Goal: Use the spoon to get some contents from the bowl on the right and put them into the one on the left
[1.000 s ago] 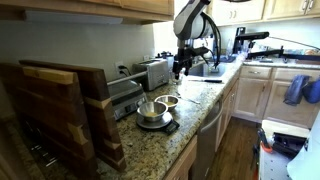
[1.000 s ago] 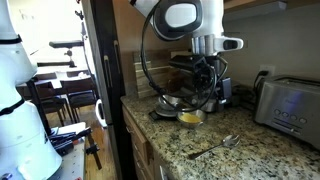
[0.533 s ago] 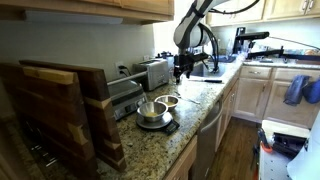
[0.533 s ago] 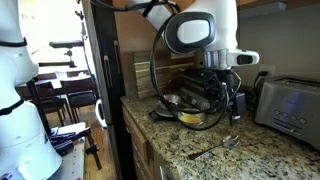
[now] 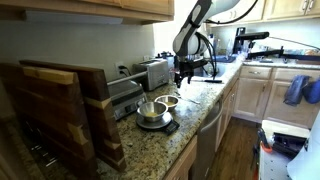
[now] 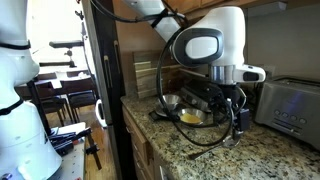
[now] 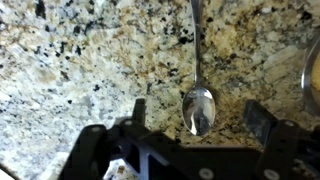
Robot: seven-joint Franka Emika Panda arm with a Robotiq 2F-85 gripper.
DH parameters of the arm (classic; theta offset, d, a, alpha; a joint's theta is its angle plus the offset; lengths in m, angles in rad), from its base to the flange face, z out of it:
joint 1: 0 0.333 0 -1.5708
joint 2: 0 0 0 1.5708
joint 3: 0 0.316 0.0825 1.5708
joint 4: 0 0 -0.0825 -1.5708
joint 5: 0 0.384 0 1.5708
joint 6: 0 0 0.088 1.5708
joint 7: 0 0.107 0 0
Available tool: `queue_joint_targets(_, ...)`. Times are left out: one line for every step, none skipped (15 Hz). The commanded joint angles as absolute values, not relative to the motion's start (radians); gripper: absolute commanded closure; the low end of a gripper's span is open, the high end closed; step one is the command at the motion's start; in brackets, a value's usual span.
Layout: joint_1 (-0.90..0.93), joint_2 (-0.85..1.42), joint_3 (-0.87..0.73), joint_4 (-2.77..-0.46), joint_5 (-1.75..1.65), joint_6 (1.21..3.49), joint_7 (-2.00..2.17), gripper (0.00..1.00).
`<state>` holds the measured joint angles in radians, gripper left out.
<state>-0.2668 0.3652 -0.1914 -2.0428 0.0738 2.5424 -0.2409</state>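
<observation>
A metal spoon [image 7: 198,100] lies flat on the speckled granite counter [image 7: 80,60], its handle running toward the top of the wrist view. My gripper [image 7: 200,115] is open and hovers just above it, one finger on each side of the spoon's bowl, not touching it. In both exterior views the gripper [image 6: 235,122] [image 5: 183,72] hangs over the counter, apart from the two bowls. A bowl with yellow contents [image 6: 190,116] [image 5: 168,101] stands beside a metal bowl [image 6: 170,102] [image 5: 150,110].
A toaster [image 6: 290,100] [image 5: 153,72] stands at the back of the counter. Wooden cutting boards fill one end. The counter's front edge [image 6: 170,150] drops to cabinets. A curved metallic edge [image 7: 312,75] shows at the side of the wrist view.
The arm has moved away from the bowls along the counter and lowered over the spoon. The spoon and bowls have not moved.
</observation>
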Motion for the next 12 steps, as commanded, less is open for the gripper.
queue_joint_targets(-0.311, 0.415, -0.146, -2.008, 0.125, 2.534, -0.282, 0.0)
queue_joint_targets(-0.317, 0.428, -0.138, -2.003, 0.132, 2.533, -0.291, 0.0)
queue_joint_targets(-0.32, 0.44, -0.133, -1.997, 0.135, 2.536, -0.293, 0.0)
queue_joint_targets(-0.327, 0.455, -0.126, -1.987, 0.142, 2.531, -0.295, 0.0)
queue_joint_targets(-0.331, 0.469, -0.122, -1.978, 0.145, 2.524, -0.29, 0.0)
queue_joint_targets(-0.331, 0.48, -0.122, -1.969, 0.14, 2.519, -0.285, 0.0)
queue_joint_targets(-0.333, 0.488, -0.12, -1.964, 0.136, 2.515, -0.284, 0.0)
queue_joint_targets(-0.334, 0.494, -0.119, -1.959, 0.133, 2.511, -0.284, 0.0)
queue_joint_targets(-0.336, 0.501, -0.118, -1.955, 0.132, 2.507, -0.282, 0.0)
queue_joint_targets(-0.341, 0.505, -0.114, -1.949, 0.136, 2.499, -0.287, 0.0)
queue_joint_targets(-0.345, 0.509, -0.109, -1.943, 0.142, 2.491, -0.29, 0.0)
queue_joint_targets(-0.345, 0.512, -0.109, -1.938, 0.14, 2.484, -0.286, 0.0)
